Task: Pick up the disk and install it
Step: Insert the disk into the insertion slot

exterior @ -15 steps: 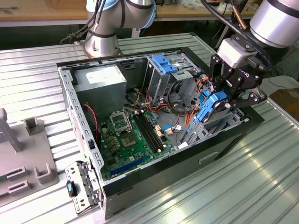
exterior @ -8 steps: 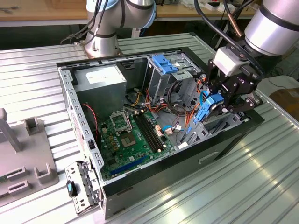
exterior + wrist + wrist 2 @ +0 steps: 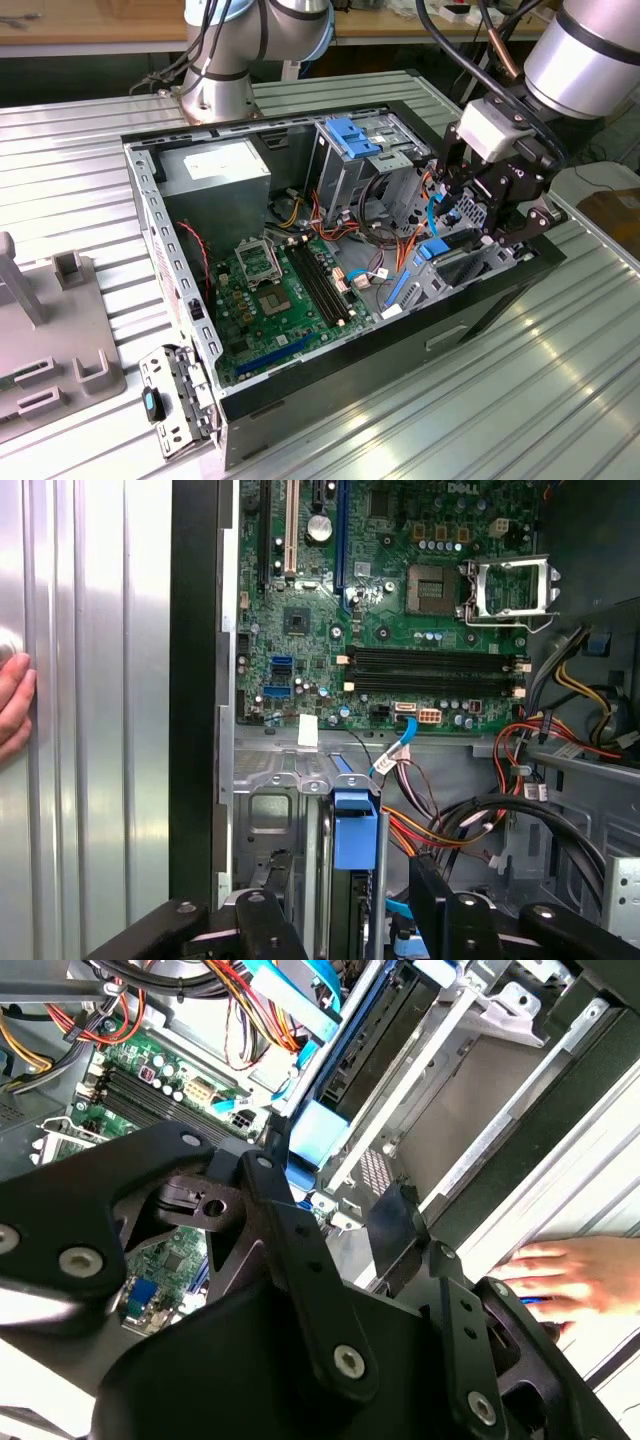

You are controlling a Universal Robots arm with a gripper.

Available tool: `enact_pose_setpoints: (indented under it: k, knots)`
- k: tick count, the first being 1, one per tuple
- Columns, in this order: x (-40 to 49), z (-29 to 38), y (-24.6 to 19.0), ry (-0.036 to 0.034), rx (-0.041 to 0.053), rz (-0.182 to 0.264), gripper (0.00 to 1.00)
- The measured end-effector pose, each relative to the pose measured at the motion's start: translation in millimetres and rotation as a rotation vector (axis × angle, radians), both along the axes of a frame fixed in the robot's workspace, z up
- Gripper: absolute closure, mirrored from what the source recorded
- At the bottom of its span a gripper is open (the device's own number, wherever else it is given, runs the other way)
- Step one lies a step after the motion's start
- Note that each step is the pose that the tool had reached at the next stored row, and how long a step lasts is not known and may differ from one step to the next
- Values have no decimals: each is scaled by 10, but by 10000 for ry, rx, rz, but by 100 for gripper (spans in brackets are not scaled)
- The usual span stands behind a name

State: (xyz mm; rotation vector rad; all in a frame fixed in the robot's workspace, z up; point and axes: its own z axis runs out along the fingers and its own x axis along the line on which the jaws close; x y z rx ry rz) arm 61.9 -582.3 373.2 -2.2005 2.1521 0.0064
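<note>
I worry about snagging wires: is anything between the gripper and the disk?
A light-blue cable loops up beside the disk, close to the gripper's fingers. The gripper hangs right over the disk, which sits in its bay at the edge of the case. The orange and black cables lie beside it, not across. A hand rests outside the case.

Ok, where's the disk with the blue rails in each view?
Exterior view: the disk sits in the case's bay at the exterior view's right, beside the motherboard.
First wrist view: the disk sits in the metal bay bordering the motherboard.
Second wrist view: the disk, same bay.
Shared landmark: green motherboard.
</note>
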Motion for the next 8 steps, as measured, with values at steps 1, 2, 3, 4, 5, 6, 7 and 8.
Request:
enact_pose_setpoints:
  k: [1,2,3,4,5,6,7,8]
  knots:
    - [0,0,0,0,0,1,42]
    - [0,0,0,0,1,1,42]
    - [0,0,0,0,0,1,42]
    - [0,0,0,0,0,1,42]
    - [0,0,0,0,0,8,42]
    - [0,0,0,0,0,15,42]
    - [0,0,0,0,0,15,42]
    - [0,0,0,0,0,15,42]
